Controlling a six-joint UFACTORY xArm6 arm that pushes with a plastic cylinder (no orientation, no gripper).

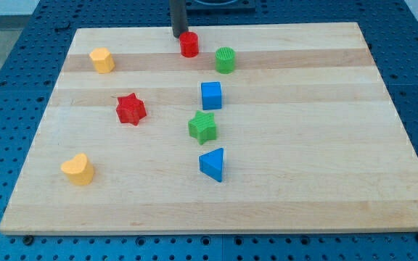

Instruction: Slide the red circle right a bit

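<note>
One red circle (pixel 189 44) sits near the top edge of the wooden board (pixel 303 181), with the rod's tip (pixel 178 35) just beside its upper-left flank, seemingly touching. The arm carries no gripper, so nothing is grasped. A green circle (pixel 226 59) lies close to the right, slightly lower; a blue cube (pixel 211 95) sits further below. The push appears to be at its start: a short rightward nudge is needed, stopping before the green circle.
</note>
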